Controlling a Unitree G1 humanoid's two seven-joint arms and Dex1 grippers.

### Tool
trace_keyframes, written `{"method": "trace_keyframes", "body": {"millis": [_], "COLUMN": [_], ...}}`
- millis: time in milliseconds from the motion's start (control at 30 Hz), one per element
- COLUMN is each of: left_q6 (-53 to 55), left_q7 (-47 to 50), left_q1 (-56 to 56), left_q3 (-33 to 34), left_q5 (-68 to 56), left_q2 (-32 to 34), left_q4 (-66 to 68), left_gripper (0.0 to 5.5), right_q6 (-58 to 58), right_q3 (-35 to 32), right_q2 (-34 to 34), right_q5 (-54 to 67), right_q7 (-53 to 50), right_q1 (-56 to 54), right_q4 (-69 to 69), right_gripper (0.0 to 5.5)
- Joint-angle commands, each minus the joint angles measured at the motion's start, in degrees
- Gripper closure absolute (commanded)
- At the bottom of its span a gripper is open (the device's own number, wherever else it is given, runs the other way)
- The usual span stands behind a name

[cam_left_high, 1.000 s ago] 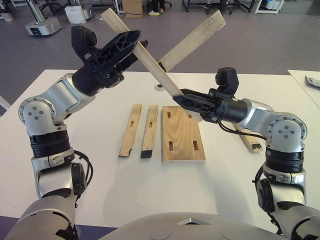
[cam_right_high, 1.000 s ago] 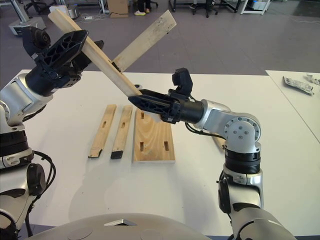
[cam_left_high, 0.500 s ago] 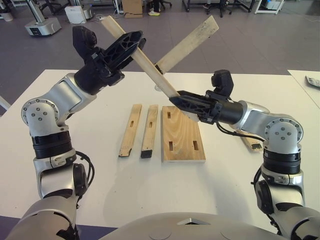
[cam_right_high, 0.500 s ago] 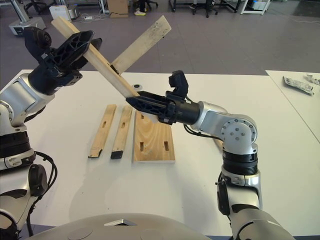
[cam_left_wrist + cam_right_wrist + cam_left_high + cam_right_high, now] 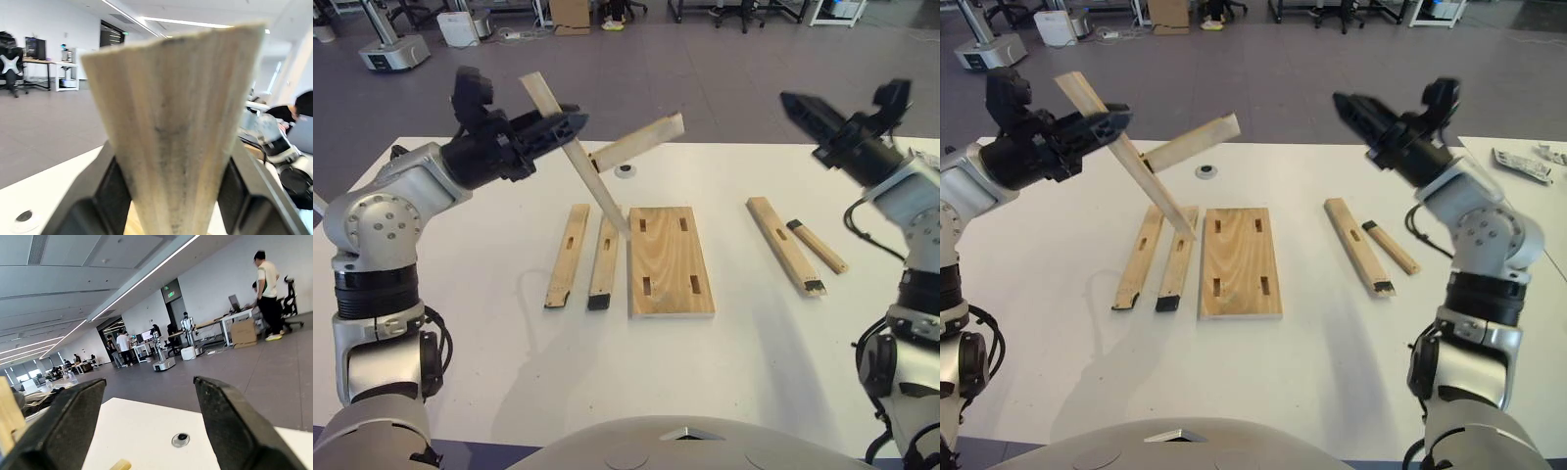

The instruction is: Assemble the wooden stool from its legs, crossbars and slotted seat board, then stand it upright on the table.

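**Held sub-assembly.** A long pale wooden leg bar (image 5: 597, 184) slants over the table. Its upper end is raised toward the far left. Its lower end is close to the far left corner of the flat rectangular wooden seat board with four slots (image 5: 671, 257). You cannot tell whether that end touches the table. A second pale wooden plank, the crossbar (image 5: 641, 143), meets the leg bar partway along it and angles up to the right, clear of the table.

**Left gripper.** Your left gripper (image 5: 566, 123) is clamped on the upper part of the leg bar. In the left wrist view, the bar's long side face shows between the two black fingers (image 5: 105, 200).

**Loose parts.** The seat board lies flat near the middle of the white table (image 5: 509, 333).
- Just beside it on the left are two slotted wooden strips, roughly parallel to it: the outer strip (image 5: 568, 255) and the inner strip with a dark near end (image 5: 605, 257).
- To its right, apart from it, lie a longer wooden bar (image 5: 785, 245) and a shorter wooden bar (image 5: 819, 247), close together.

**Right gripper.** Your right gripper (image 5: 793, 102) is raised above the table's far right side, well apart from all the wood. Its fingers (image 5: 230, 426) are spread, with nothing between them.

**Surroundings.** A small round grey grommet (image 5: 625, 170) sits in the table behind the seat board.
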Motion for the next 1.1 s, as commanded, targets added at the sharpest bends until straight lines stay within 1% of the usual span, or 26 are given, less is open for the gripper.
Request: {"method": "trace_keyframes", "body": {"millis": [33, 100, 200, 333, 467, 600, 967, 1100], "left_q6": [-6.53, -9.84, -18.69, -23.68, -24.67, -25.06, -25.45, -28.15], "left_q7": [-10.3, -12.77, -17.4, -17.1, -15.69, -14.97, -15.57, -17.81], "left_q1": [2.66, 4.34, 8.0, 12.08, 13.26, 15.31, 18.96, 18.51], "left_q3": [-2.7, -3.54, -6.46, -7.29, -8.55, -9.83, -11.01, -12.01], "left_q5": [4.6, 7.21, 14.89, 17.61, 18.31, 19.16, 20.99, 23.95], "left_q2": [-0.61, -1.55, -2.4, -6.01, -8.8, -10.1, -9.79, -9.34], "left_q4": [-3.05, -3.29, -3.61, -5.68, -6.81, -8.03, -8.24, -4.9], "left_gripper": [3.43, 3.43, 3.43, 3.44, 3.44, 3.44, 3.44, 3.44], "right_q6": [-0.99, -0.53, -0.18, 1.01, 1.08, 1.16, 0.45, 0.15], "right_q3": [0.58, 0.64, 1.11, 0.87, 0.99, 0.5, 1.2, 1.5], "right_q2": [-0.59, -0.62, -0.17, 0.03, 0.67, 0.85, 0.79, 1.01], "right_q5": [-1.38, -0.95, -0.78, 0.68, 0.39, 0.31, -1.01, -1.58], "right_q7": [2.36, 2.94, 3.13, 2.15, 2.0, 1.48, 2.2, 2.62], "right_q1": [-4.1, -6.11, -8.88, -11.17, -12.49, -12.4, -12.53, -12.73], "right_q4": [0.81, 0.25, -0.14, -2.94, -2.68, -2.35, -1.16, -0.52], "right_gripper": [2.13, 2.13, 2.13, 2.13, 2.13, 2.13, 2.13, 2.13]}}
